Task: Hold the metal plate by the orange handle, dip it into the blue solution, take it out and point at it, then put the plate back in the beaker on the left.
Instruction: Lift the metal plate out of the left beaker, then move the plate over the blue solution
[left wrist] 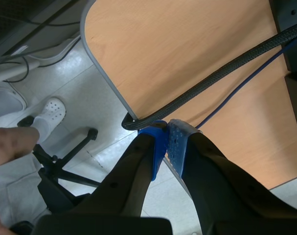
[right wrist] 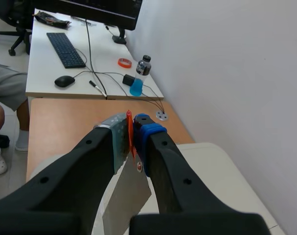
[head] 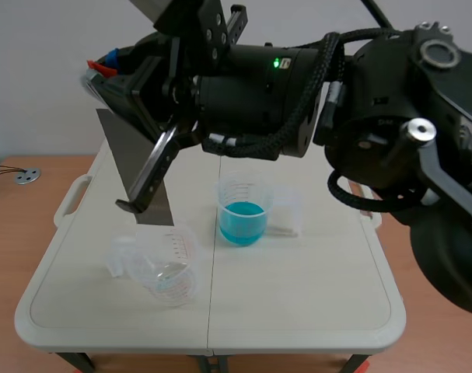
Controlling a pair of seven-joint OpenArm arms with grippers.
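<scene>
The right hand (right wrist: 132, 126) is clenched on the orange handle (right wrist: 129, 142) of the metal plate (head: 120, 151), probably stiff, light and sharp-edged, above the left beaker (head: 169, 268).

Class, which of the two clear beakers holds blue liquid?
The right beaker, part-filled with blue; the left beaker, under the metal plate, shows no blue.

White wall (head: 33, 78), wooden desk (left wrist: 187, 58), pale floor (left wrist: 89, 100) — perhaps tiled, office chair (left wrist: 65, 164)
</scene>
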